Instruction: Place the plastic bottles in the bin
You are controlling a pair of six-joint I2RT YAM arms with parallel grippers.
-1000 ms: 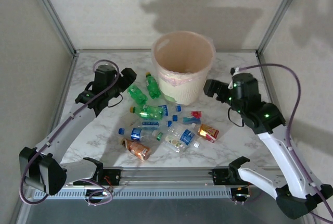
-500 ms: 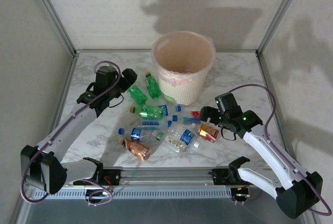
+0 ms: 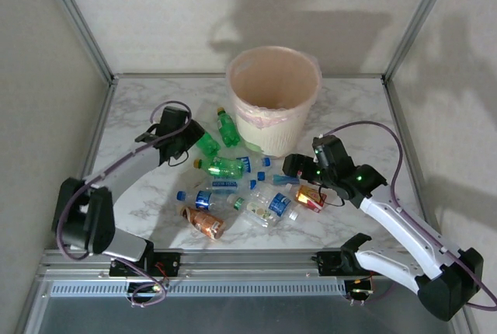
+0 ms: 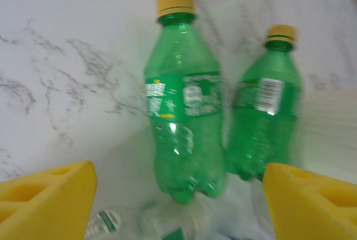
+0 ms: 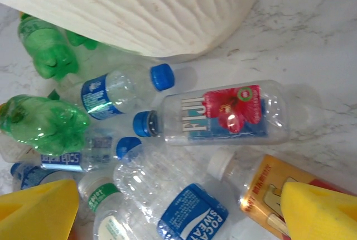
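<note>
- Your left gripper [image 3: 189,142] [image 4: 178,195] is released: its yellow pads [image 4: 47,195] stand wide apart with nothing clamped between them.
- Straight ahead of it a green bottle with a yellow cap [image 4: 184,123] lies on the marble table [image 3: 353,109]. Its base points toward the fingers and lies below them, touching neither pad.
- Just to the right of that one, ahead of the right-hand pad, lies a second green bottle [image 4: 265,123], cap pointing away too. The ribbed cream wall of the bin [image 4: 334,128] [image 3: 273,128] shows past it.
- Your right gripper [image 3: 293,166] [image 5: 178,212] is also released, jaws spread wide above the pile of plastic bottles [image 3: 241,186].
- Ahead of its fingers lies a clear Fiji bottle with a red flower label [image 5: 223,114], blue cap to the left. A blue-capped clear bottle [image 5: 120,89] lies beyond it, near the foot of the bin [image 5: 139,5].
- Between the pads lies a Pocari Sweat bottle [image 5: 167,195], and an orange-labelled bottle [image 5: 262,190] lies by the right pad.
- A crushed green bottle [image 5: 42,123] lies above the left pad.
</note>
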